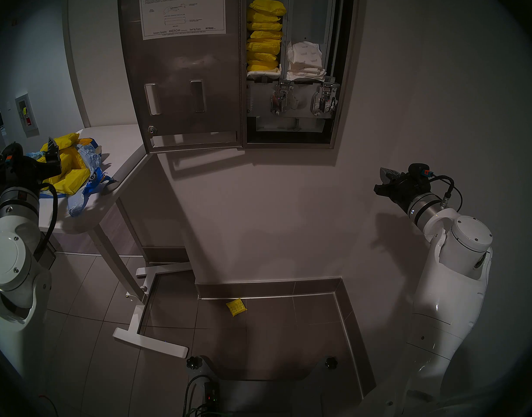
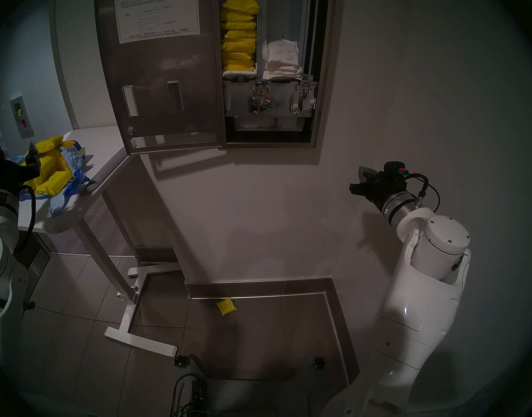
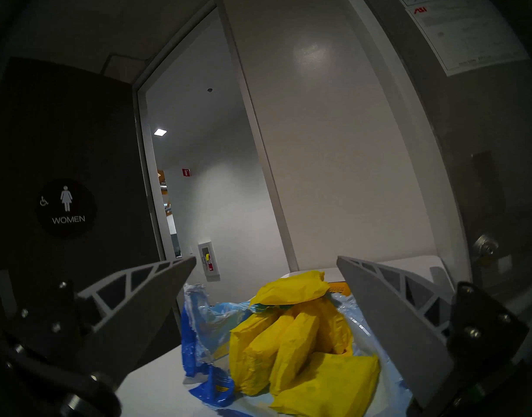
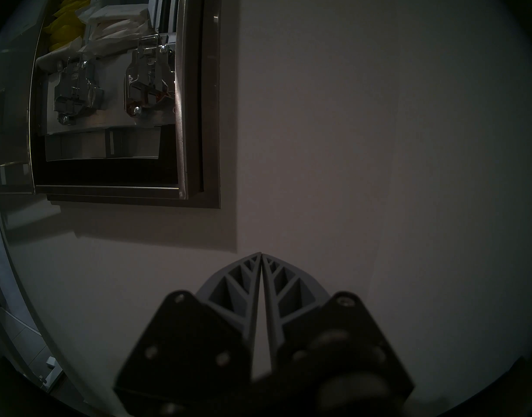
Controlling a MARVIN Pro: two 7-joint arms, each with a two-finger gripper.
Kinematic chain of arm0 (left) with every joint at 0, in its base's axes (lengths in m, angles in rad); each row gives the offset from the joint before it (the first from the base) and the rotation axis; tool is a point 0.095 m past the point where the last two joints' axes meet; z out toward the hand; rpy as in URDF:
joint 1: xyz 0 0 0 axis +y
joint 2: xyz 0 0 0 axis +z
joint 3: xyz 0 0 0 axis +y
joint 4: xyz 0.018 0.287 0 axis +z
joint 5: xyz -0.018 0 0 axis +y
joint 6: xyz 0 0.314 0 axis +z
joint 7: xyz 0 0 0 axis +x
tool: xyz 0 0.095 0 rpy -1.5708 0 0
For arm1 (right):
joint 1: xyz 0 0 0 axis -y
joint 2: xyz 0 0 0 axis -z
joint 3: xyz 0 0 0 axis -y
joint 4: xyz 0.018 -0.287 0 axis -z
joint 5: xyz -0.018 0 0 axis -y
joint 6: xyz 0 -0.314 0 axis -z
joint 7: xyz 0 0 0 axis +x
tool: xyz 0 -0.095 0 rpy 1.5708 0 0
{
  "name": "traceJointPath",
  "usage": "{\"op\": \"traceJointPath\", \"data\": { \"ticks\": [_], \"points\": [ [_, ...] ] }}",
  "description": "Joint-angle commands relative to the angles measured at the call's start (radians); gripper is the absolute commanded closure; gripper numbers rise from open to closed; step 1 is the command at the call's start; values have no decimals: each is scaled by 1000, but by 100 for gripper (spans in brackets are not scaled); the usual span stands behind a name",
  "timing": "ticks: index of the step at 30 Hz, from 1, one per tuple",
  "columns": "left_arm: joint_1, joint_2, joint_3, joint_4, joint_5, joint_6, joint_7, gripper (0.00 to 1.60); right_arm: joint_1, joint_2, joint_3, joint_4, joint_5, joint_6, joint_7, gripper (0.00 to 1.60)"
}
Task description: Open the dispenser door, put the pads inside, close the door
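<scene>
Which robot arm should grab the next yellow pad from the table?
The left. Its gripper is open, fingers spread right over the yellow pads in the torn bag on the table. The right gripper is shut, facing bare wall beside the dispenser.

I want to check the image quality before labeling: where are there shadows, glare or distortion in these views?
Head views: dim, dark fisheye rim; the open door casts a shadow on the wall below, and straight edges bow. Left wrist: a soft glare patch on the wall above the pads, which are bright and sharp. Right wrist: darkest view; the shut fingers are in shade, the dispenser curves strongly.
</scene>
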Motion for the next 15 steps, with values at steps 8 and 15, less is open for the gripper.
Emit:
{"op": "traceJointPath", "data": {
  "ticks": [8, 15],
  "points": [
    [198, -52, -218, 90, 38, -218, -257, 0, 20, 5, -2, -33, 6, -10, -1, 118],
    [220, -15, -301, 212, 14, -335, -438, 0, 20, 5, -2, -34, 6, -10, -1, 118]
  ]
}}
